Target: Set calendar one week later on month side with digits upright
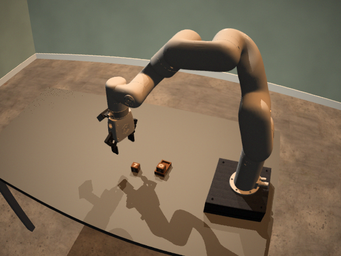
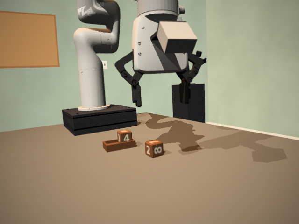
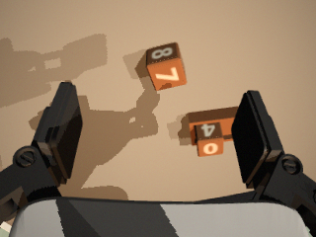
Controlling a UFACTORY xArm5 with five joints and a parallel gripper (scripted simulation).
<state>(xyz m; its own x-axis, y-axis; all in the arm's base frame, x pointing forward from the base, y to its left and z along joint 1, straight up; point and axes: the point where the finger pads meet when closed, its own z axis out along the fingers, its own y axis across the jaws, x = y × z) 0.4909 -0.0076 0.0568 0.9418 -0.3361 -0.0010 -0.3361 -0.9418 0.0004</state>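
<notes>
Pincer (image 1: 123, 145) (image 2: 160, 104) (image 3: 159, 106) hangs wide open, empty; skewed descent could clip the loose number cube (image 1: 135, 167) (image 2: 154, 149) (image 3: 167, 69), lower centre in the top view, beside the tray (image 1: 168, 162) (image 2: 120, 146) (image 3: 212, 117).

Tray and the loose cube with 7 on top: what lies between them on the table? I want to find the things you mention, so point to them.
No object: only tabletop with some shadow separates the tray (image 1: 167, 161) (image 2: 116, 146) (image 3: 212, 118) from the loose cube (image 1: 135, 167) (image 2: 153, 149) (image 3: 167, 74), as the top view shows.

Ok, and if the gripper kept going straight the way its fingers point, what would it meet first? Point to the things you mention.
Probably the bare tabletop (image 1: 90, 154) (image 2: 145, 183) (image 3: 123, 173); the cubes seem off its line, though depth is unclear.
</notes>
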